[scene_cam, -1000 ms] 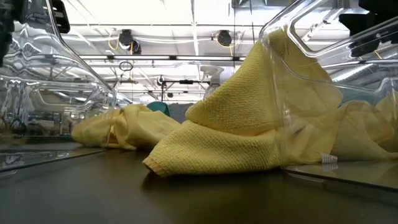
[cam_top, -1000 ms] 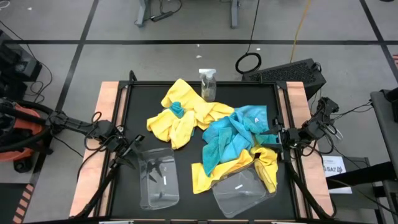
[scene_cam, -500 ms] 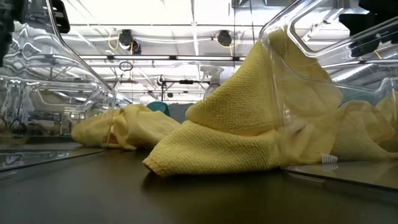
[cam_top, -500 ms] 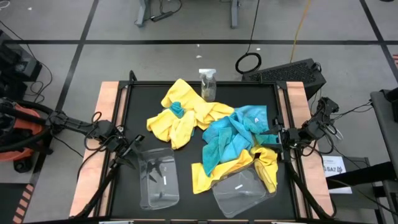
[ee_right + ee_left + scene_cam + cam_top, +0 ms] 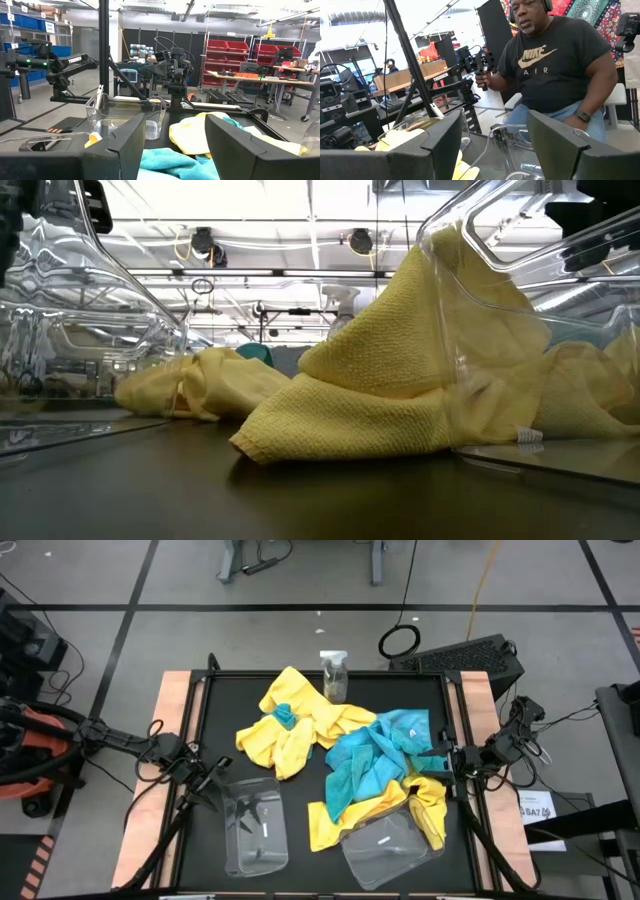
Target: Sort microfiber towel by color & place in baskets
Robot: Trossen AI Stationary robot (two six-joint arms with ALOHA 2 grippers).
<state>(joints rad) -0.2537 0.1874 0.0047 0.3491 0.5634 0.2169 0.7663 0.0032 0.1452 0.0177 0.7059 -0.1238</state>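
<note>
A heap of microfiber towels lies mid-table: yellow ones (image 5: pixel 285 730) toward the left and far side, turquoise ones (image 5: pixel 375 760) at centre-right, more yellow (image 5: pixel 340 815) at the near edge of the heap. One clear basket (image 5: pixel 255 825) stands near-left. The other basket (image 5: pixel 392 845) sits near-right, its far edge resting on yellow cloth (image 5: pixel 370 400). My left gripper (image 5: pixel 208 780) hovers open at the table's left side, beside the left basket. My right gripper (image 5: pixel 438 762) is open at the right side, beside the turquoise towels (image 5: pixel 170 167).
A small clear spray bottle (image 5: pixel 334 675) stands at the far edge, behind the heap. Black frame rails run along both table sides (image 5: pixel 195 730). A seated person (image 5: pixel 555 70) holding a controller shows beyond the table in the left wrist view. Bare black tabletop lies between the baskets (image 5: pixel 310 860).
</note>
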